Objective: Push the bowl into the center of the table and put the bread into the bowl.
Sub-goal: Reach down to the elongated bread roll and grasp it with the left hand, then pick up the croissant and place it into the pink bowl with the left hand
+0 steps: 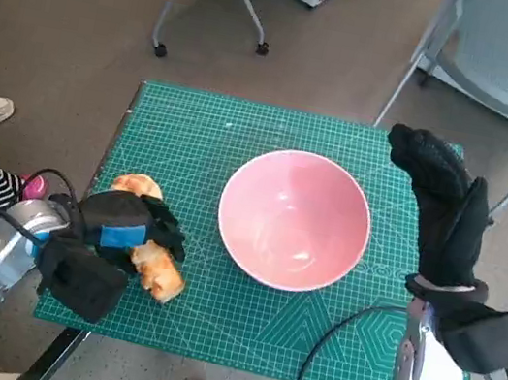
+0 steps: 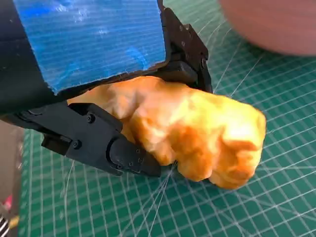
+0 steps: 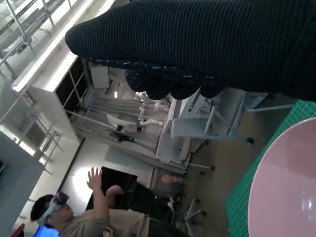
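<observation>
Green gridded cutting mat (image 1: 243, 139) covered the table; the glossy pink round bowl (image 1: 294, 219) sat near centre. At eight o'clock, the left hand (image 1: 113, 234) gripped the golden crusty bread (image 2: 197, 133), not yet bowled. The right hand (image 1: 436, 188) hovered at three o'clock, fingers extended, empty.

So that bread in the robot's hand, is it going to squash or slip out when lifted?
The bread looks lumpy and rough, so it probably won't slip. The left hand grips it from both sides without visibly denting it, so it seems fairly firm. It is likely light.
</observation>
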Available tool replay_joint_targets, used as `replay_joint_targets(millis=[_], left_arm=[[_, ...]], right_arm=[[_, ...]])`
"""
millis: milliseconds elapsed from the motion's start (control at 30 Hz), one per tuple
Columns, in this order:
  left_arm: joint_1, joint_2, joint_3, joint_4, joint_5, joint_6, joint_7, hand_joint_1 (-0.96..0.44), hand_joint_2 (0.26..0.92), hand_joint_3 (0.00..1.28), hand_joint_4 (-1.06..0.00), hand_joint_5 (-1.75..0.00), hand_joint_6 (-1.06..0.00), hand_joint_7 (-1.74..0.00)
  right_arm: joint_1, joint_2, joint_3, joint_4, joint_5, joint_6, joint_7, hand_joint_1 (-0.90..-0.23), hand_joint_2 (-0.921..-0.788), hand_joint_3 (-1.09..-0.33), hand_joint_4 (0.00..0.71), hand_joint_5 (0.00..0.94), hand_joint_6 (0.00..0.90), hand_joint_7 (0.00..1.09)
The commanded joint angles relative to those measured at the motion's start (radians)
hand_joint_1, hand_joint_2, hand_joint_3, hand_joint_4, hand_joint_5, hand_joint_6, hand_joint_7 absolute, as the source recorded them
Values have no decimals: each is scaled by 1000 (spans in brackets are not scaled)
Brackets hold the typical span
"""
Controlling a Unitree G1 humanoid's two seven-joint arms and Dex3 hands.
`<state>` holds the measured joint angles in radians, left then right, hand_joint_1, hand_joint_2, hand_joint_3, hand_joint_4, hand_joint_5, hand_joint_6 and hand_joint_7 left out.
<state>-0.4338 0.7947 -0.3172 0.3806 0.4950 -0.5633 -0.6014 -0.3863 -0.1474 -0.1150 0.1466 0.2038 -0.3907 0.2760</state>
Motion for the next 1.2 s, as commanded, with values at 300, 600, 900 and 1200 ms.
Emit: replay_joint_targets(millis=[300, 600, 900, 1200], left_arm=[[-48, 21, 94, -80, -213, -22, -102, 2, 900, 41, -787, -980, -678, -1194], [-106, 3, 150, -140, -304, 10, -126, 2, 901, 38, -791, -990, -676, -1183], [-221, -39, 179, -169, -348, 59, -121, 3, 896, 29, -812, -1016, -694, -1117], [-349, -122, 184, -193, -348, 146, -91, 3, 886, 20, -842, -994, -729, -1069]], right_arm=[[-9, 5, -5, 35, 13, -5, 8, -672, -921, -725, 188, 1, 36, 568], [-18, 4, -9, 49, 17, -9, 10, -675, -921, -723, 189, 2, 41, 570], [-16, 3, -12, 46, 11, -20, 6, -680, -921, -719, 191, 2, 46, 569], [-15, 3, -16, 50, 10, -35, 3, -685, -921, -718, 192, 3, 48, 566]])
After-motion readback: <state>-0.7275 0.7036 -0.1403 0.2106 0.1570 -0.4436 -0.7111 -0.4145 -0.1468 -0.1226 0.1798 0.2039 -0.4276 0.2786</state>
